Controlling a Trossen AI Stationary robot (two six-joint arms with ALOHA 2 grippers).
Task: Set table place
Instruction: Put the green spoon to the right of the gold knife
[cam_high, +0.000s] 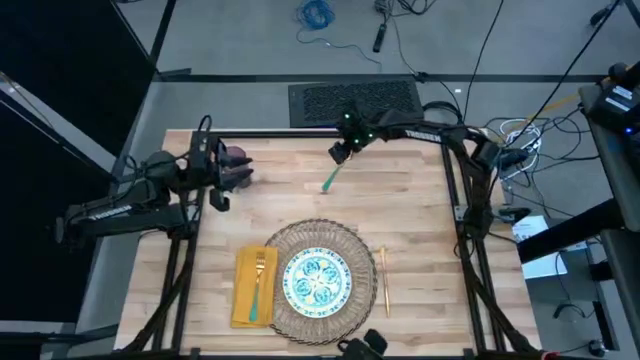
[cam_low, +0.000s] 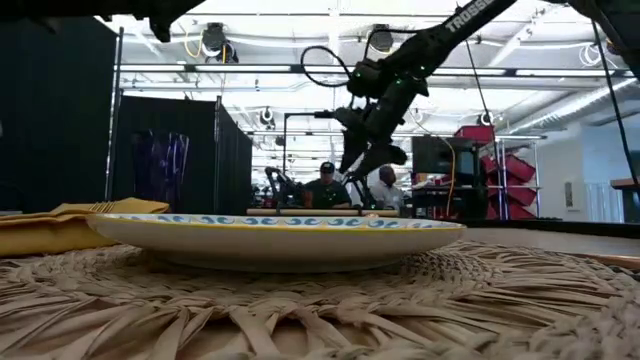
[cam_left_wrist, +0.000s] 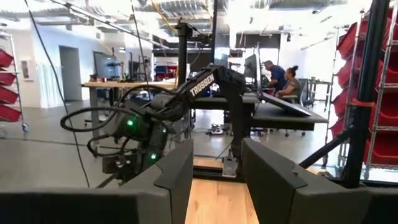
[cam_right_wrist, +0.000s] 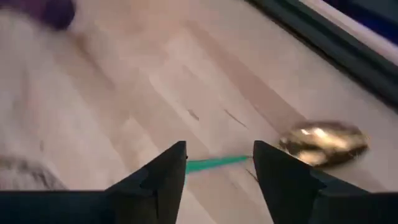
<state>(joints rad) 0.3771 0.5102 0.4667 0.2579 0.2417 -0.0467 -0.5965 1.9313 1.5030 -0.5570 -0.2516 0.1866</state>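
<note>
The right claw (cam_right_wrist: 217, 163), fingers parted, hovers over the teal-handled spoon (cam_high: 331, 180) at the table's (cam_high: 420, 200) 12 o'clock. The left claw (cam_high: 222, 171), open too, waits at 10 o'clock.

This is a robotics lab or workshop hall. The wooden surface (cam_high: 400, 190) stands on a bare grey floor strewn with loose cables (cam_high: 318, 14). Overhead run exposed ducts and ceiling lights (cam_low: 214, 38). Red storage bins (cam_left_wrist: 357, 43) hang on racks, black curtain partitions (cam_low: 60, 110) divide the space, and people (cam_left_wrist: 278, 78) sit at workbenches in the background.
</note>
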